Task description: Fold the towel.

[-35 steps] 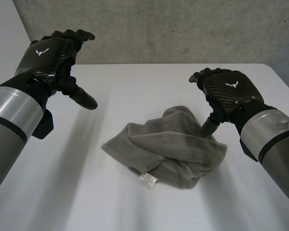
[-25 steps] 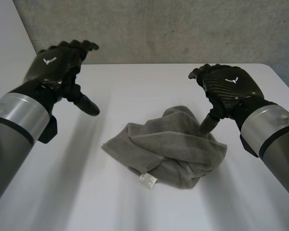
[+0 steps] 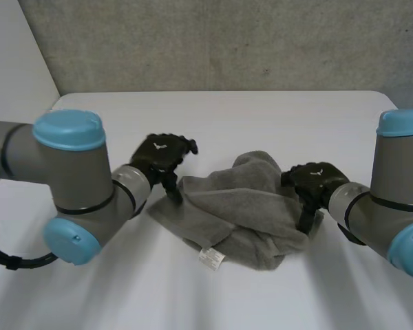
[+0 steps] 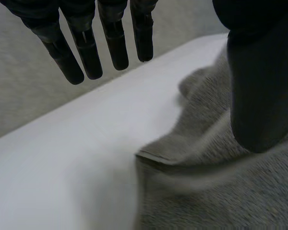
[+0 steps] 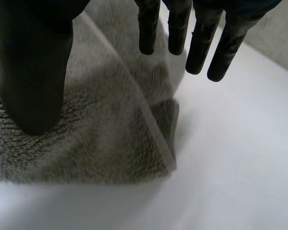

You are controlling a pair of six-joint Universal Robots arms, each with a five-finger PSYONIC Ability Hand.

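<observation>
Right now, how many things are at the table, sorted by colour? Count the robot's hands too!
Grey: 1, the towel, lying crumpled.
Black: 2, the left hand at one end of the towel and the right hand at the other end.
Total: 3

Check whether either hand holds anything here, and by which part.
Nothing is held. The left hand and the right hand are both open at opposite edges of the towel, not closed on it.
</observation>
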